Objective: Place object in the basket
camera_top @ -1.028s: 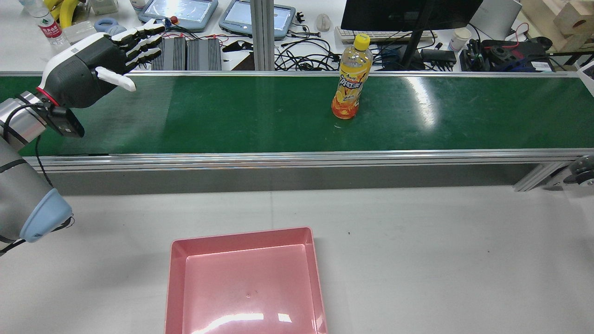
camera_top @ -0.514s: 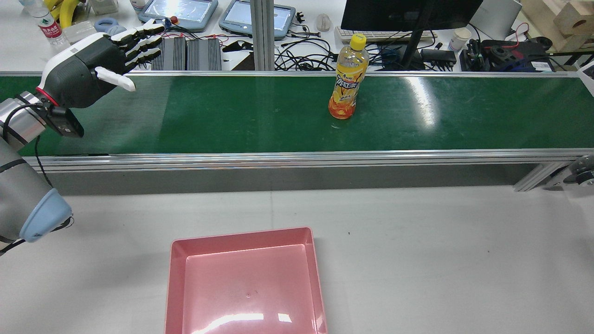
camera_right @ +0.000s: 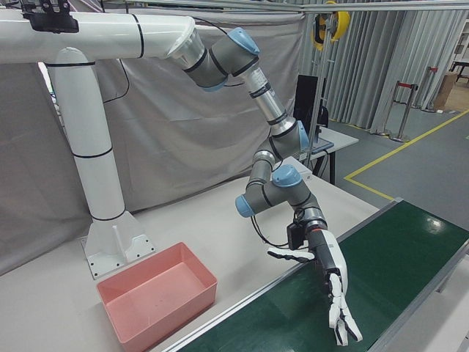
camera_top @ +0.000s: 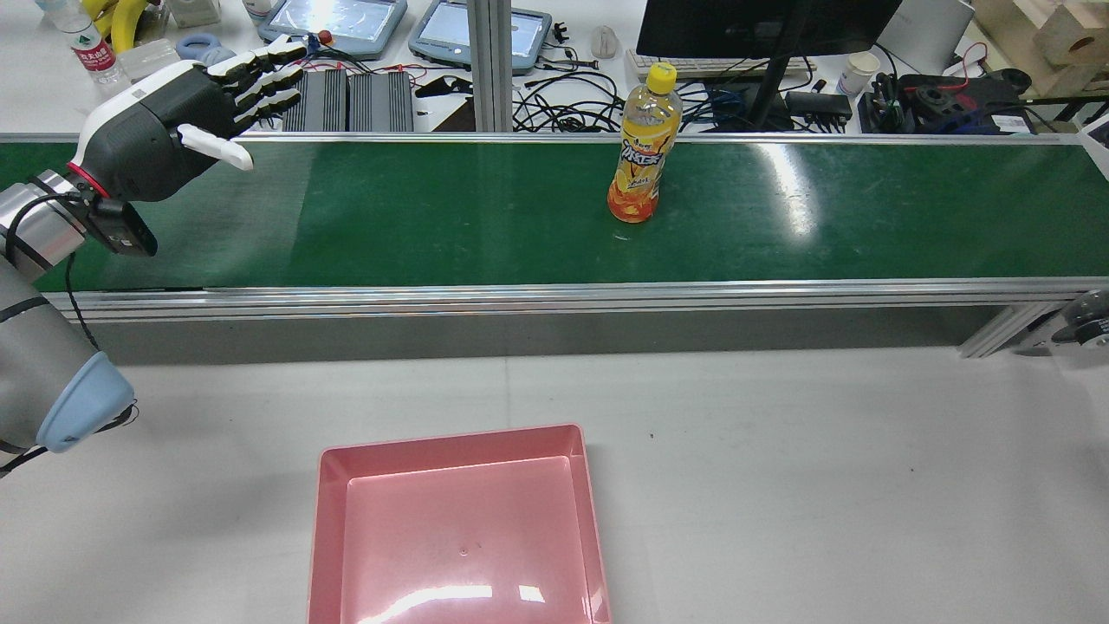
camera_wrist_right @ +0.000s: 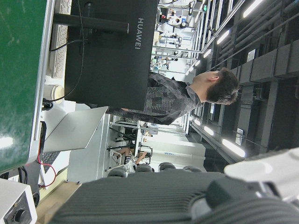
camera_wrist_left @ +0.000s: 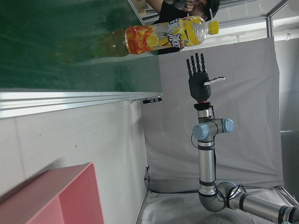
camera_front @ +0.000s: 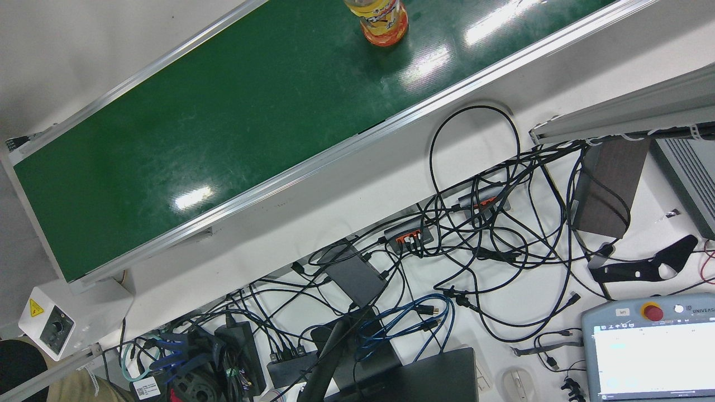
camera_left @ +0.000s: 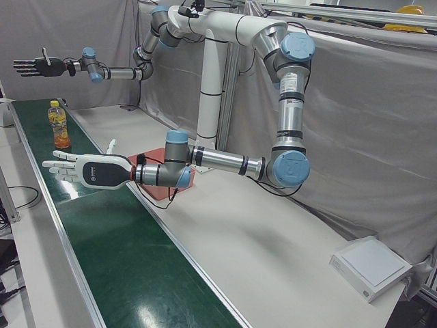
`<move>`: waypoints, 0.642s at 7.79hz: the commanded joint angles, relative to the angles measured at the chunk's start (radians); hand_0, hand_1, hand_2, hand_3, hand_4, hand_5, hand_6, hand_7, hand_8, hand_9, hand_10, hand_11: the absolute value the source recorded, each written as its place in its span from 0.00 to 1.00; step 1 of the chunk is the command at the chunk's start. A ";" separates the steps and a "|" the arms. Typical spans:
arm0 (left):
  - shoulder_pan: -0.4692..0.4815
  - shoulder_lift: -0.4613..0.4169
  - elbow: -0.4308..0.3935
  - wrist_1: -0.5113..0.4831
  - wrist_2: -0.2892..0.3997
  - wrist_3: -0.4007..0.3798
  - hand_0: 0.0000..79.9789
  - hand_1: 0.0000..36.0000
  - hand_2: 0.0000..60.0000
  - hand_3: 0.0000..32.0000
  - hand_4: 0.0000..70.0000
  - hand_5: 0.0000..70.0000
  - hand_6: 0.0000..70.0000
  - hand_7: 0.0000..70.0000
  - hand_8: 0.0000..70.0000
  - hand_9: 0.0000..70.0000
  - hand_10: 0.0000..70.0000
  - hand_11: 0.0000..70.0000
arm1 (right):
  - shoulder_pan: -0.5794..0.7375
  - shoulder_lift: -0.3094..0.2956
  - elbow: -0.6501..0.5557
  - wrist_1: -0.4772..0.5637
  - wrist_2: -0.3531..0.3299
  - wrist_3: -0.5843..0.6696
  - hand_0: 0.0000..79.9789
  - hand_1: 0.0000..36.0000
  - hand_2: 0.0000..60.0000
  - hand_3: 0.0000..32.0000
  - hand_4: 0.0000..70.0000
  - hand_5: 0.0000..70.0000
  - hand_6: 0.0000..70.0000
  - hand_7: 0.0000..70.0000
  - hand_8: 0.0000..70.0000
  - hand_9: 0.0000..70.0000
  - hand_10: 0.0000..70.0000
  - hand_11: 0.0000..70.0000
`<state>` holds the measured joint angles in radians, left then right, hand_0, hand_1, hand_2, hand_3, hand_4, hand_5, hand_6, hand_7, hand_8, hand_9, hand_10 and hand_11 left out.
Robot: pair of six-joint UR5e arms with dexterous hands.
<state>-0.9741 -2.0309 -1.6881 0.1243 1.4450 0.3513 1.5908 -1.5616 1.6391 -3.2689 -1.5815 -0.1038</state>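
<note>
- Bottle (camera_top: 641, 147): clear plastic with a yellow cap, an orange drink inside and a yellow-orange label printed with fruit slices. It stands upright on the belt, nearer the belt's far rail in the rear view, and nothing is touching it.
- My left hand (camera_top: 173, 121): held level above the belt, well apart from the bottle. The palm is flat, the fingers (camera_top: 264, 74) are spread straight and the thumb sticks out toward the bottle. It holds nothing.
- My right hand (camera_left: 41, 66): raised in the air beyond the bottle, as my left hand's camera sees it. The fingers are fully extended and apart, and it holds nothing.
- Basket (camera_top: 450, 440): a shallow pink rectangular tub on the table, on my side of the belt and well apart from the bottle.
- Belt (camera_top: 433, 217): a long, glossy green conveyor between aluminium rails, showing glare from the lights.
- Table (camera_top: 780, 477): a plain white top that carries the basket.
- Room: grey curtains (camera_left: 355, 102) hang behind my arms. Beyond the belt is a desk with tangled cables (camera_front: 475, 234) and a dark monitor (camera_top: 762, 26).
</note>
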 commanded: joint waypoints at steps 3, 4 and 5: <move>0.002 0.000 -0.001 0.000 0.000 0.002 0.65 0.22 0.00 0.02 0.22 0.18 0.01 0.00 0.10 0.11 0.09 0.15 | 0.000 0.000 -0.001 0.000 0.000 -0.001 0.00 0.00 0.00 0.00 0.00 0.00 0.00 0.00 0.00 0.00 0.00 0.00; 0.002 0.000 -0.001 0.000 0.000 0.002 0.66 0.21 0.00 0.02 0.22 0.18 0.01 0.00 0.10 0.11 0.09 0.15 | 0.000 0.000 -0.001 0.000 0.000 -0.001 0.00 0.00 0.00 0.00 0.00 0.00 0.00 0.00 0.00 0.00 0.00 0.00; 0.003 -0.002 -0.002 0.000 0.000 0.000 0.66 0.22 0.00 0.02 0.21 0.18 0.01 0.00 0.10 0.11 0.09 0.15 | 0.000 0.000 -0.002 0.000 0.000 -0.001 0.00 0.00 0.00 0.00 0.00 0.00 0.00 0.00 0.00 0.00 0.00 0.00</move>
<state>-0.9731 -2.0310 -1.6883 0.1243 1.4450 0.3523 1.5907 -1.5616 1.6384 -3.2689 -1.5815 -0.1043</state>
